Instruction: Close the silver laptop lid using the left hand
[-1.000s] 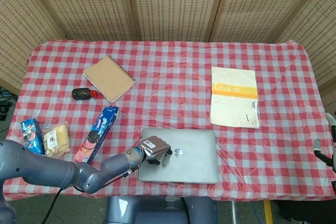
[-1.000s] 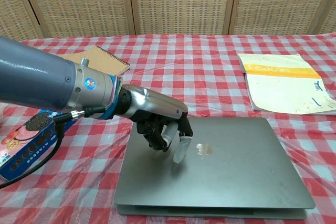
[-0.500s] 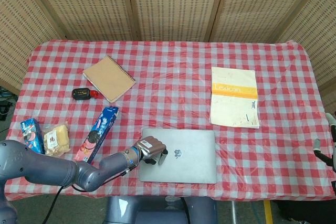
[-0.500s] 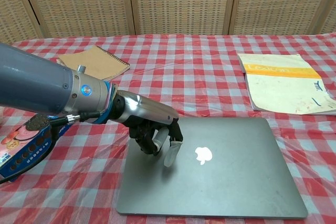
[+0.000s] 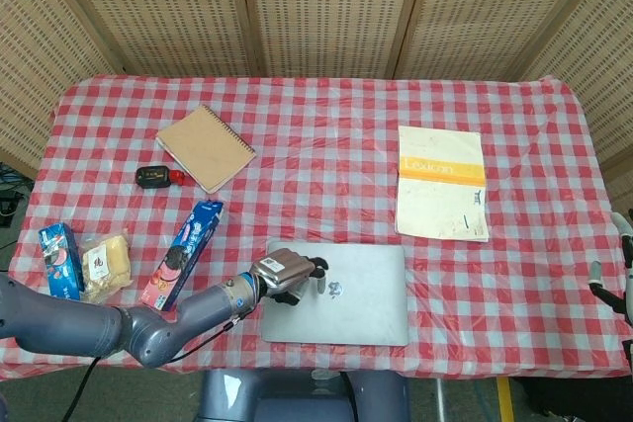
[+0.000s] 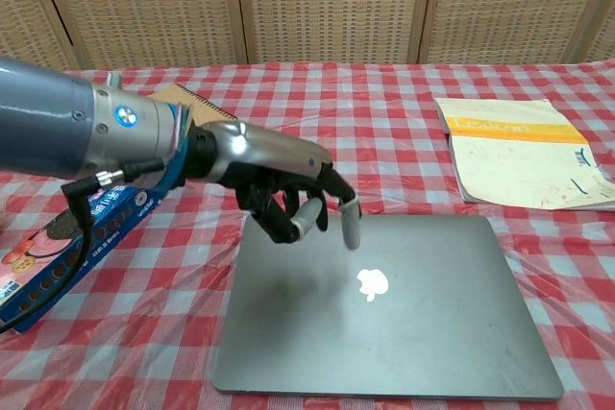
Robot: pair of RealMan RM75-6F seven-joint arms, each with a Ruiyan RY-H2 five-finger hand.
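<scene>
Readable text: "Lexicon" in white on the orange band of the cream booklet (image 5: 442,183), lying flat at the right of the surface (image 5: 326,106), which wears a red-and-white checked cloth. White apple logo (image 6: 372,283) centred on the silver laptop (image 6: 404,314). Other pack labels are too small to read.

Silver laptop: one, lid fully down and flat, at the near edge of the surface close to centre in the head view.

Left hand (image 6: 293,197): above the lid's left rear part, holding nothing. Fingers (image 6: 349,228) are loosely curled and apart, one pointing down toward the lid near the logo. The chest view shows its shadow on the lid below it; contact with the lid can't be confirmed, it looks slightly clear. The grey forearm comes in from the left.

Right hand (image 5: 621,274): only a sliver shows at the far right edge of the head view, off the surface; can't tell how its fingers lie.

Other items, one each:
- tan spiral notebook (image 5: 205,147), closed, rear left
- small black device with a red part (image 5: 158,177), just left of the notebook
- long blue cookie pack (image 5: 182,250), lying diagonally left of the laptop
- small blue snack box (image 5: 59,256) at the left edge
- clear bag of pale yellowish snacks (image 5: 106,262), touching the blue box on its right

Wicker screen panels (image 5: 326,7) stand behind the surface.
</scene>
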